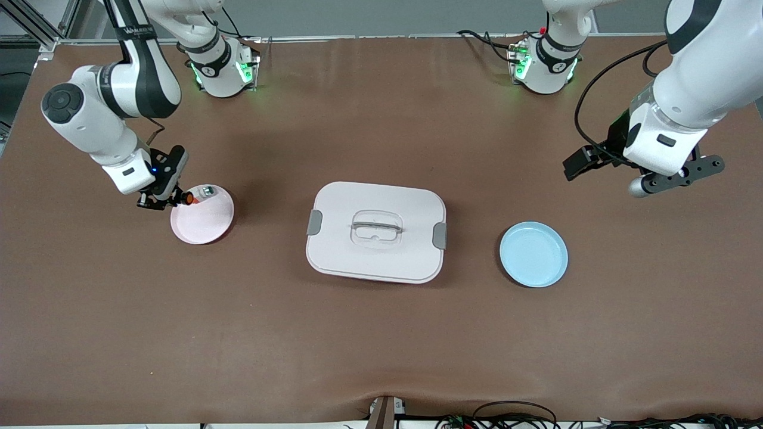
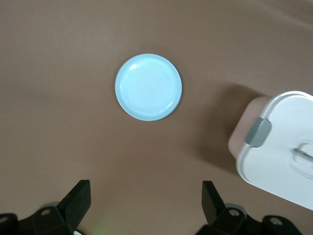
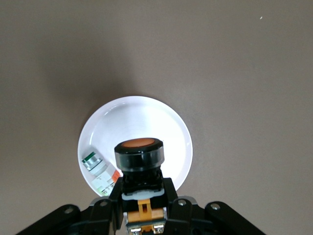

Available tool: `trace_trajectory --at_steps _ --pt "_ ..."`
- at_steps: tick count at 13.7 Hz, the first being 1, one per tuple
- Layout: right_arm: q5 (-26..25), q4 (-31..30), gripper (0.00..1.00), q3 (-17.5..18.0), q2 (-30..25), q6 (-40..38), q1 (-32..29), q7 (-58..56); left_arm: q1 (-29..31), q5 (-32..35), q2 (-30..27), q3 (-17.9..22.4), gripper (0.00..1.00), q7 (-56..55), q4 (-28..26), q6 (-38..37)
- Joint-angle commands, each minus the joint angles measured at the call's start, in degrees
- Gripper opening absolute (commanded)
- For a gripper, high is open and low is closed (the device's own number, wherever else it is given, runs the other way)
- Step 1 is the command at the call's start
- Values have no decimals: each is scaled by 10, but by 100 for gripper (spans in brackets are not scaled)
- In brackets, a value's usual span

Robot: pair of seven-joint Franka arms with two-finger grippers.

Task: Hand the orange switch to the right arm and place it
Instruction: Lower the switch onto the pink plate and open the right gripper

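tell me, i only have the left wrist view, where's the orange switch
Observer: In the right gripper, shut on the orange switch over the pink plate.
Operator: anything on that plate
Observer: Yes, a white part with red and green bits lies near its rim.
Operator: is the box between the plates shut
Observer: The lid sits on it, with a clear handle at its middle and grey latches at both ends.

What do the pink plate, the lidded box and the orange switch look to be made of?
The pink plate looks like matte plastic: even colour, soft sheen. The lidded box seems smooth pale pink plastic with a white lid, grey clips and a clear handle. The orange switch, held in the right gripper, appears to be glossy black plastic with an orange cap.
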Motion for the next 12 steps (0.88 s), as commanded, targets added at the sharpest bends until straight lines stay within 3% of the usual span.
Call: trace_trajectory --at_steps 1,6,12 --pt "-10 0 0 11 39 40 -28 -20 4 22 -3 -3 100 58 16 -7" --pt "-10 2 0 11 119 104 -29 -31 15 21 2 -1 100 118 25 -6" --pt "-10 1 0 11 159 142 -29 -37 40 21 11 2 100 176 37 -6"
